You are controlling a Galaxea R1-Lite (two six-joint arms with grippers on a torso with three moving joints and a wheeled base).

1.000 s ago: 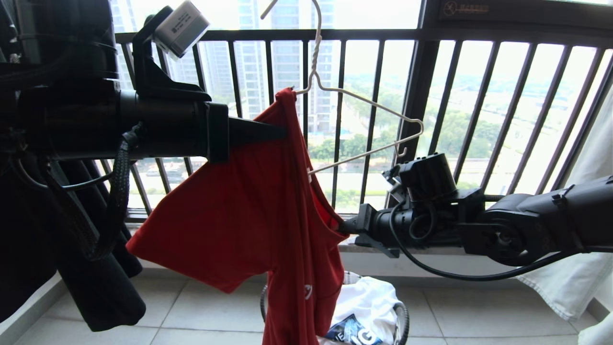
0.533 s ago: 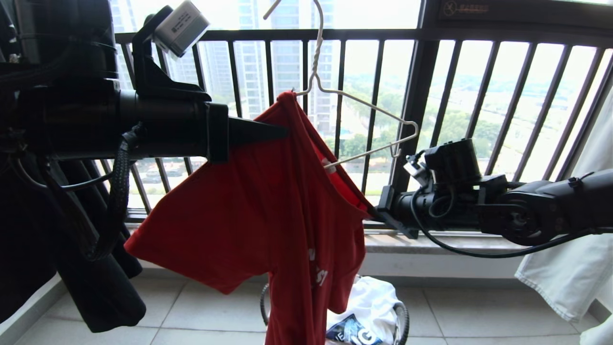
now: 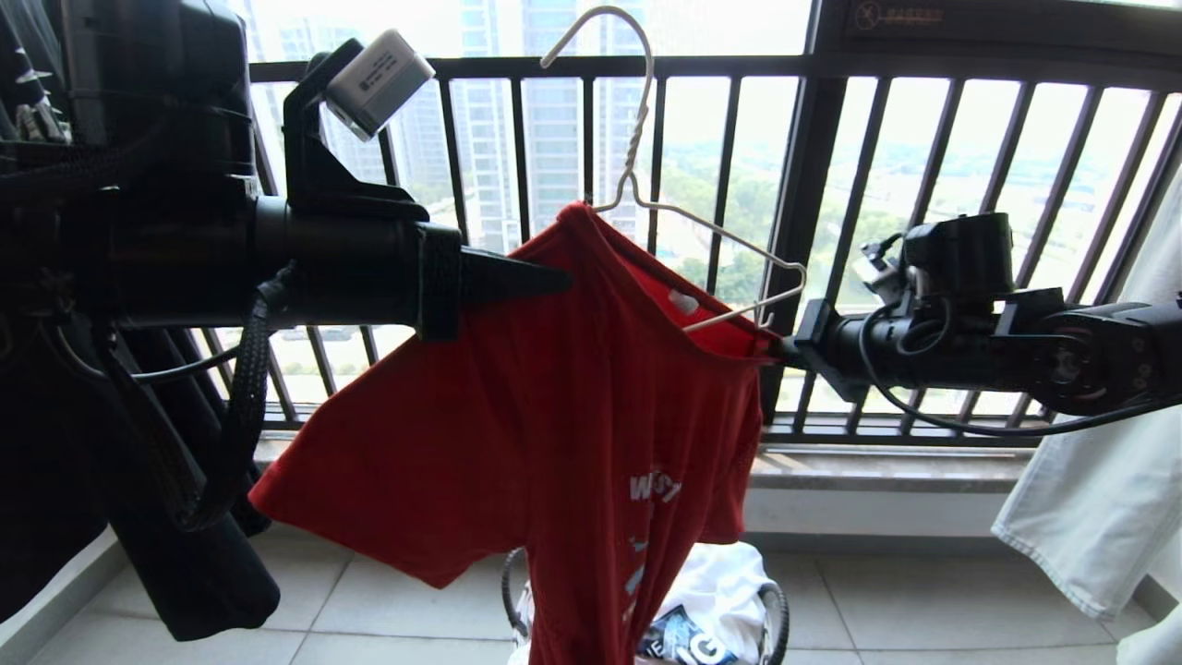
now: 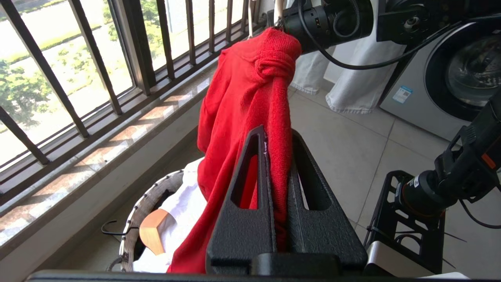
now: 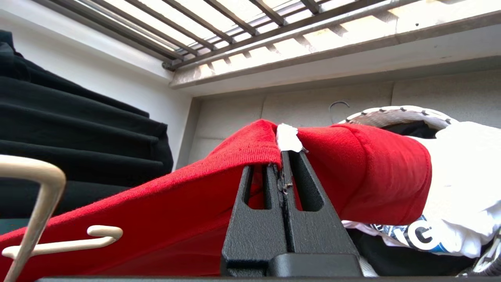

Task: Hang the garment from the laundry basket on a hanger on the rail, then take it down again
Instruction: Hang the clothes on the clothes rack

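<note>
Grippers left (image 4: pixel 280 184) and right (image 5: pixel 282 176) both pinch the soft, floppy red shirt (image 3: pixel 572 416) at its collar, seemingly the firmest hold, beside the hanger (image 3: pixel 702 231).

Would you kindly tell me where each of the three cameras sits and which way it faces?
Head view: on the robot's head, facing the window railing; both arms show, left gripper and right gripper pinching the red T-shirt on the wire hanger.
Left wrist view: behind the left fingers, facing down past the shirt toward the laundry basket; the right arm shows.
Right wrist view: behind the right fingers, at the collar.
All share the shirt.
</note>
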